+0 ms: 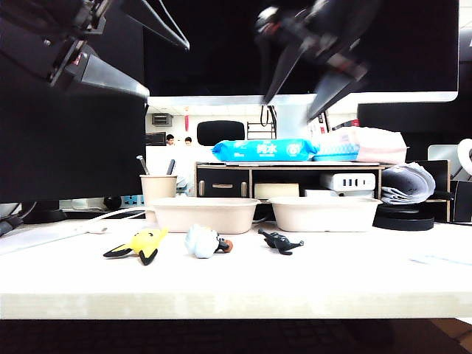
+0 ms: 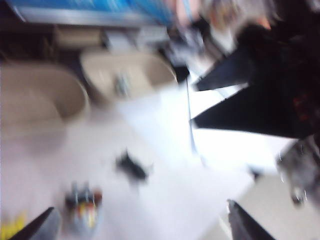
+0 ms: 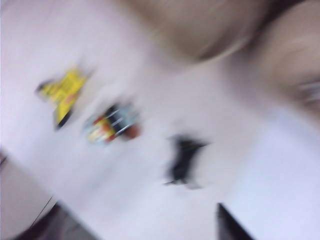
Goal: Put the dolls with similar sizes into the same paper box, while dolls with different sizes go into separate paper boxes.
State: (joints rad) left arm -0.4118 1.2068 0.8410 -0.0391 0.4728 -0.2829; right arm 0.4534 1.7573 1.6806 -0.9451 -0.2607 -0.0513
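Left gripper raised high at exterior view's upper left, jaws spread, right gripper raised upper right, jaws apart

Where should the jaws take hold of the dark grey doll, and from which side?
Probably across its thicker middle body, coming from above. The grey doll lies flat and low on the table, with thin parts sticking out at both ends, so the middle looks like the firmest part. Nothing stands close beside it.

left claw and right claw: black, with long tapered pointed fingers.
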